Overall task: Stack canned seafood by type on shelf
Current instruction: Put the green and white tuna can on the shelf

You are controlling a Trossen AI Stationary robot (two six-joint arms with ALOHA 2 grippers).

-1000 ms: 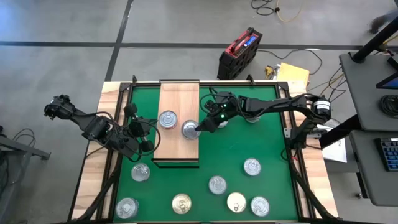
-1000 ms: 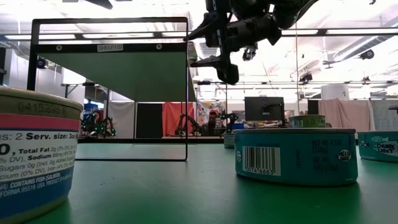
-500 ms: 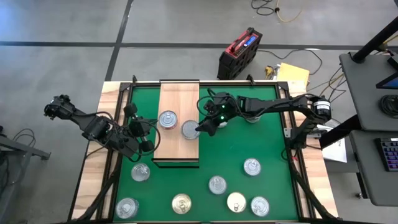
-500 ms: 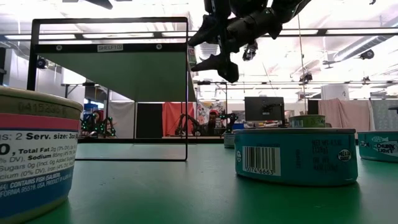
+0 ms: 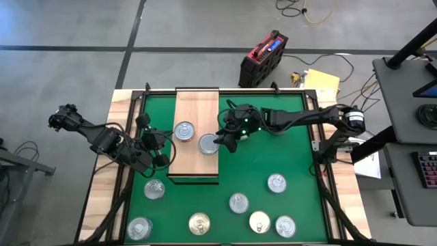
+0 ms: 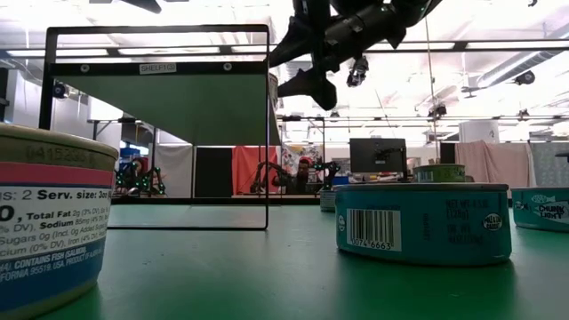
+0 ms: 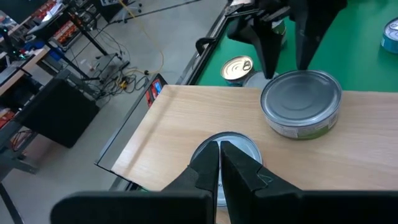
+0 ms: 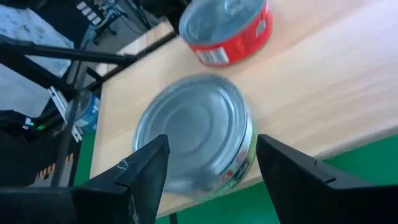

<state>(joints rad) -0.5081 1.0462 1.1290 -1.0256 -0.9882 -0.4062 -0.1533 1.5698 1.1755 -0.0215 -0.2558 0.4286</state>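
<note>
The shelf (image 5: 196,109) is a light wooden board raised on a black frame. Two cans stand on it: a red-labelled one (image 5: 184,130) and a silver-lidded, green-labelled one (image 5: 208,143) near the board's right edge. My right gripper (image 5: 220,141) hovers open just right of that can, one finger on each side of it (image 8: 193,137), touching nothing. My left gripper (image 5: 161,146) is shut and empty off the shelf's left edge, pointing at the red-labelled can (image 7: 231,144). Several more cans lie on the green mat (image 5: 300,164).
Loose cans sit along the mat's near side (image 5: 238,202), (image 5: 276,182), (image 5: 154,189), (image 5: 199,223). A gold-lidded can (image 7: 236,67) lies under my right arm. The far half of the shelf board is bare. Two cans stand close to the low camera (image 6: 422,222), (image 6: 49,222).
My right gripper has rolled about the line it points along beside the green-labelled can, and stays open. The can stays where it was on the shelf.
</note>
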